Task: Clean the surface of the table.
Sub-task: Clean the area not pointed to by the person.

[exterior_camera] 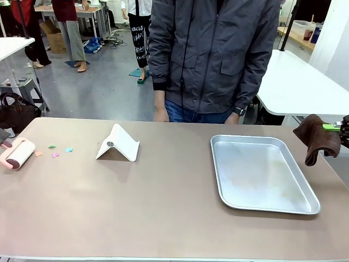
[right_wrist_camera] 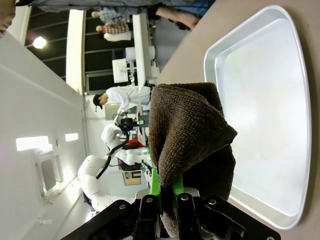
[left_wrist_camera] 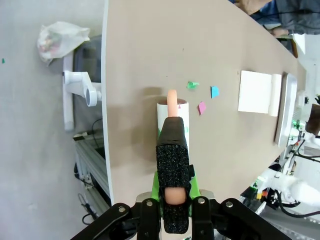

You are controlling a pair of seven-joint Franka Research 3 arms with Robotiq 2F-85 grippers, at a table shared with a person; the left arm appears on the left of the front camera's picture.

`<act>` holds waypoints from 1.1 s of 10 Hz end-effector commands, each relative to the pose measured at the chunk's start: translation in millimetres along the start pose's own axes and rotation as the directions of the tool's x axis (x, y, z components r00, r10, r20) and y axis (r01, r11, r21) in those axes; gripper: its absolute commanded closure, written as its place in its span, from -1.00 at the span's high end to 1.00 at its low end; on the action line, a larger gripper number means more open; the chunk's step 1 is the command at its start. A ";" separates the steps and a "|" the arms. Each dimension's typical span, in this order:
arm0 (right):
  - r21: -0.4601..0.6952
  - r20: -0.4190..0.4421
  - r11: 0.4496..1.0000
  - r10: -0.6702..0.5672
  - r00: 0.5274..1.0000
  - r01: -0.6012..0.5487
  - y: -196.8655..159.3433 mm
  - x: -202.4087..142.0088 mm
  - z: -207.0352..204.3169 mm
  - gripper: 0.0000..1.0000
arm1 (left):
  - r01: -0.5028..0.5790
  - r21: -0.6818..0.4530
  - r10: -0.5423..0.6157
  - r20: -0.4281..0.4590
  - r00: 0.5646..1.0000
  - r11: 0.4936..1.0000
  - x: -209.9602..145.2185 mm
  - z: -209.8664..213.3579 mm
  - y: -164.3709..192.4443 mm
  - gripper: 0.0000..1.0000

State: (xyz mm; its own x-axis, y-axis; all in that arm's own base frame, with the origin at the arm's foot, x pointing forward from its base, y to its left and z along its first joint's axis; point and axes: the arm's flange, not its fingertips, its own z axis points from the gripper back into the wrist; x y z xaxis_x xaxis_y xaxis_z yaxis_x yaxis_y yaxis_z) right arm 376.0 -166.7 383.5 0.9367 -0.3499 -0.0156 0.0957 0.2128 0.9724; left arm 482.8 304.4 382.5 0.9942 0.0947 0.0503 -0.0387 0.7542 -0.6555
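Observation:
The taupe table (exterior_camera: 163, 207) spreads across the front view. At its left edge is a lint roller (exterior_camera: 19, 153) with a pink handle, and beside it are small coloured paper scraps (exterior_camera: 55, 155). In the left wrist view my left gripper (left_wrist_camera: 172, 137) is shut on the roller's pink handle, with the white roll (left_wrist_camera: 172, 111) held above the table (left_wrist_camera: 150, 50) just short of the scraps (left_wrist_camera: 202, 107). At the right edge my right gripper (exterior_camera: 334, 129) holds a brown cloth (exterior_camera: 318, 139) in the air. The right wrist view shows that gripper (right_wrist_camera: 167, 195) shut on the cloth (right_wrist_camera: 190, 125).
A shallow silver tray (exterior_camera: 262, 173) lies on the right half of the table, below and left of the cloth. A white folded stand (exterior_camera: 118, 143) sits left of centre. A person in a grey jacket (exterior_camera: 212, 54) stands at the far edge. A white table (exterior_camera: 297, 87) is behind on the right.

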 end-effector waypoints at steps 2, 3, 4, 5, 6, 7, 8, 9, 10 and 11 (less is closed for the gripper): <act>-0.004 0.008 1.000 0.010 1.000 -0.010 3.1 1.5 -0.2 -0.79 | -0.073 -0.027 0.075 0.086 0.994 0.997 13.4 -0.3 -2.6 -0.82; -0.004 0.008 1.000 0.010 1.000 -0.010 3.1 1.5 -0.2 -0.79 | -0.085 -0.028 0.087 0.112 0.990 0.996 17.2 0.1 -3.8 -0.82; -0.004 0.008 1.000 0.010 1.000 -0.010 3.1 1.5 -0.2 -0.79 | -0.082 -0.043 0.086 0.107 0.991 0.996 19.0 3.5 -4.3 -0.82; -0.004 0.008 1.000 0.010 1.000 -0.010 3.1 1.5 -0.2 -0.79 | -0.075 -0.081 0.082 0.091 0.992 0.994 19.8 9.5 -5.5 -0.82; -0.004 0.008 1.000 0.010 1.000 -0.010 3.1 1.5 -0.2 -0.79 | -0.076 -0.081 0.085 0.123 0.989 0.994 19.4 12.4 -7.0 -0.82; -0.004 0.008 1.000 0.010 1.000 -0.010 3.1 1.5 -0.2 -0.79 | -0.075 -0.071 0.083 0.119 0.989 0.995 19.1 10.4 -6.9 -0.82; -0.004 0.008 1.000 0.010 1.000 -0.010 3.1 1.5 -0.2 -0.79 | -0.077 -0.055 0.083 0.111 0.990 0.996 20.3 6.5 -5.4 -0.82; -0.004 0.008 1.000 0.010 1.000 -0.010 3.1 1.5 -0.2 -0.79 | -0.073 -0.050 0.078 0.101 0.992 0.996 20.0 4.1 -5.4 -0.82; -0.004 0.008 1.000 0.010 1.000 -0.010 3.1 1.5 -0.2 -0.79 | -0.058 -0.038 0.062 0.111 0.992 0.998 19.4 2.2 -5.1 -0.82; -0.004 0.008 1.000 0.010 1.000 -0.010 3.1 1.5 -0.2 -0.79 | -0.051 -0.042 0.056 0.123 0.991 0.998 17.8 -0.1 -4.7 -0.82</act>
State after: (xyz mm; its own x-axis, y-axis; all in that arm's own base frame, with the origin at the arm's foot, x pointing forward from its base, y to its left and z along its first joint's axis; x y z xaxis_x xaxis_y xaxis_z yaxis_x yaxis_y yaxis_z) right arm 376.0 -166.7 383.5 0.9367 -0.3499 -0.0156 0.0957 0.2128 0.9724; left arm 502.6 305.9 388.3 0.9725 0.2159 0.0870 -0.0972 0.7164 -0.6909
